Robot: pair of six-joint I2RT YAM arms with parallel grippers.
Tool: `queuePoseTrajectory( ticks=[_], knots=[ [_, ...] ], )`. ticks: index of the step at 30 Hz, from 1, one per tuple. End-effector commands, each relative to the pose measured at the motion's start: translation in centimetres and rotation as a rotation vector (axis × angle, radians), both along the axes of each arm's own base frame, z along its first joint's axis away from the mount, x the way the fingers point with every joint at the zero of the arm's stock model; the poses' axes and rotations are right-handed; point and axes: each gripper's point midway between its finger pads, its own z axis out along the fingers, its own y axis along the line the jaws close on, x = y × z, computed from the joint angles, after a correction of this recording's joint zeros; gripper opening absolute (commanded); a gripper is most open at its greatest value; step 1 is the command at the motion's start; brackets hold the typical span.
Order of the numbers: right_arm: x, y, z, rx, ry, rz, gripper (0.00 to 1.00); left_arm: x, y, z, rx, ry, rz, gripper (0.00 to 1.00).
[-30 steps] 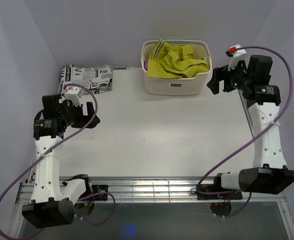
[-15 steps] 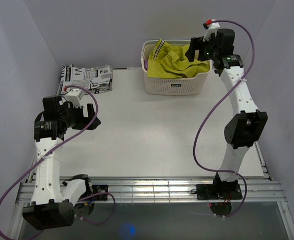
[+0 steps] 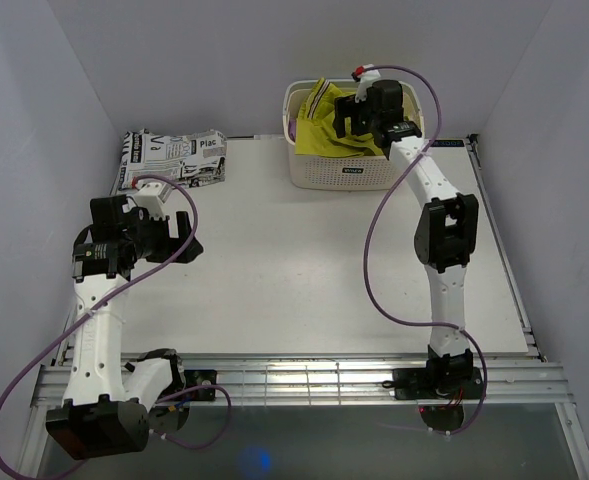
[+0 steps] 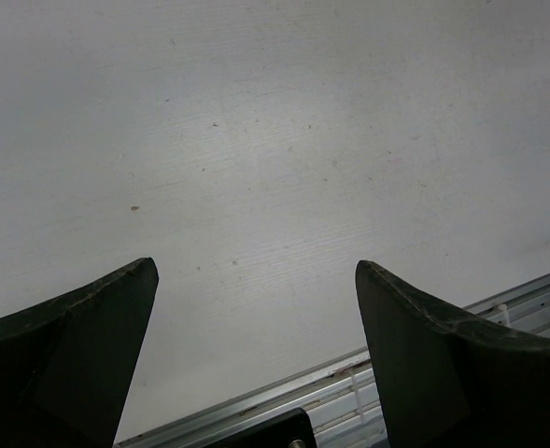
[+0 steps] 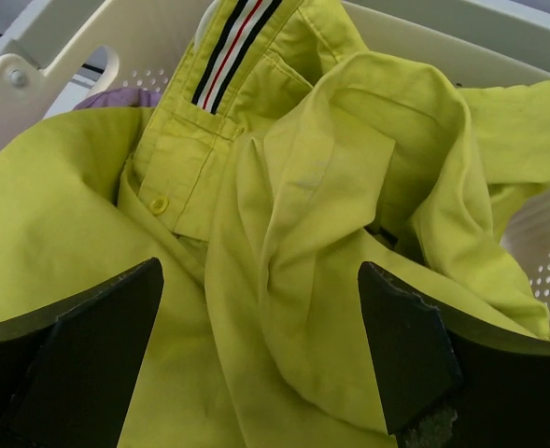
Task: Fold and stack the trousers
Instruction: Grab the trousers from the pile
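Fingers (image 5: 88, 355) of the right gripper (image 5: 258, 271) are standing wide apart, gripping nothing. On the table (image 3: 304, 270), the white basket (image 3: 349, 172) is holding the trousers (image 5: 331, 187), crumpled, no long axis showing; their striped waistband (image 5: 232, 37) is pointing up toward the far-left rim. The right arm is reaching forward, its gripper hovering just above the cloth. The left gripper (image 4: 256, 266), also spread open, is hanging over the table. Only the right wrist view is showing a button (image 5: 158, 203) under the waistband.
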Motion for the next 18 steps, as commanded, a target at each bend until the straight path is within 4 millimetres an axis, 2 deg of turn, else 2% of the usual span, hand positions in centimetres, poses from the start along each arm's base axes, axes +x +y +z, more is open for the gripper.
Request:
queuePoseTrajectory(
  ticks=[1,3,7,11,14,16,17,18],
  knots=[
    [3.0,-1.0,3.6,-0.011,-0.171,-0.073,0.9,0.2,-0.2,0.5,-0.009,-0.031,-0.005,0.98],
    [3.7,-0.9,2.9,-0.024,-0.186,-0.075,0.9,0.3,-0.1,0.5,-0.006,-0.031,-0.001,0.98],
    [4.9,-0.6,0.0,-0.047,-0.183,-0.07,0.9,0.4,0.1,0.3,-0.001,-0.024,0.007,0.98],
    [6.0,-0.4,-1.5,-0.11,-0.226,-0.094,0.9,0.5,0.2,0.0,0.004,-0.02,0.016,0.98],
    [6.5,-0.3,-2.9,-0.149,-0.235,-0.092,0.99,0.6,0.3,-0.1,0.006,-0.018,0.021,0.98],
    [6.8,-0.4,-3.5,-0.175,-0.243,-0.095,0.82,0.7,0.4,-0.2,0.009,-0.013,0.023,0.98],
    [6.9,-0.4,-3.0,-0.177,-0.257,-0.101,0.75,0.7,0.4,-0.1,0.009,-0.016,0.025,0.98],
    [7.0,-0.5,-2.3,-0.178,-0.274,-0.11,0.56,0.7,0.4,-0.4,0.01,-0.007,0.026,0.98]
  ],
)
